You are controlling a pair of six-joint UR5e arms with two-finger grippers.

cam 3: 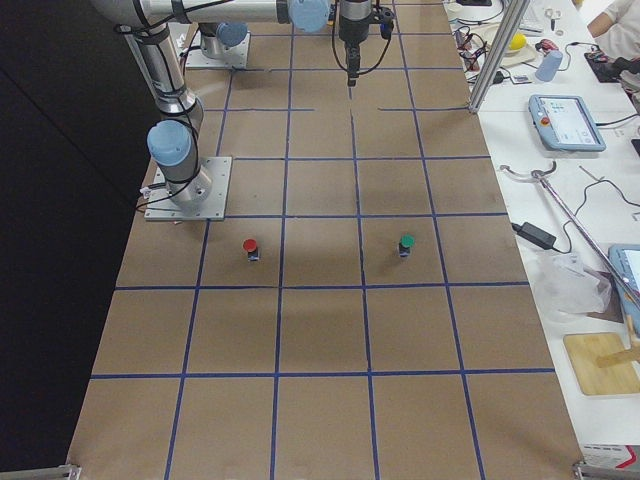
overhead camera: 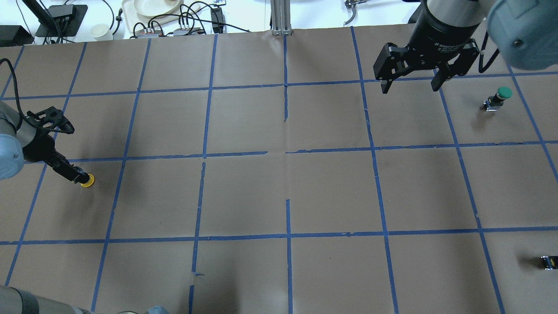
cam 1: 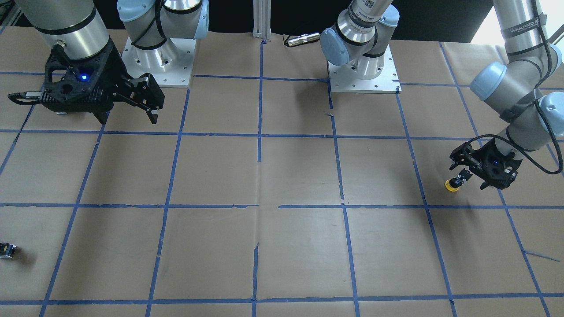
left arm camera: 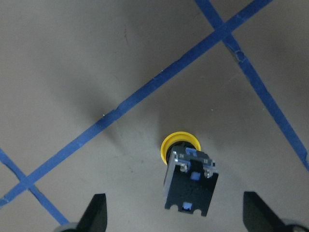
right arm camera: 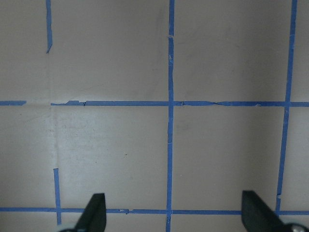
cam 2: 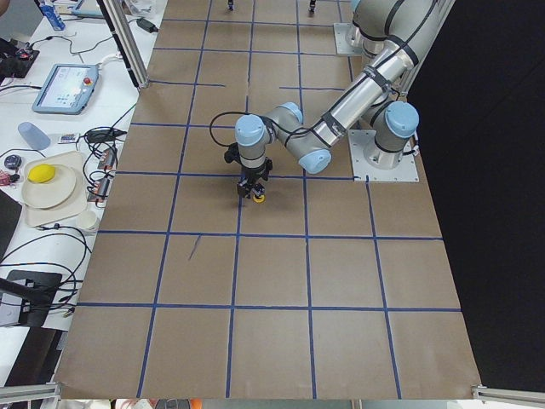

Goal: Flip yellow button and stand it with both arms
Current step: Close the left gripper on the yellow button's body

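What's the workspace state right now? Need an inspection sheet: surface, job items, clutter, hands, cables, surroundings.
Surface: brown paper with a blue tape grid, some tape lines broken; no spills seen.
Job's things: yellow button resting cap down on the paper, black body uppermost.
Clutter: green button and red button, both cap up.
Hands: left hand open, straddling the yellow button, fingers clear of it; right hand open, empty, above bare paper.
Cables: black cable looped at the left wrist.
Surroundings: side bench with teach pendant, plate and wiring.
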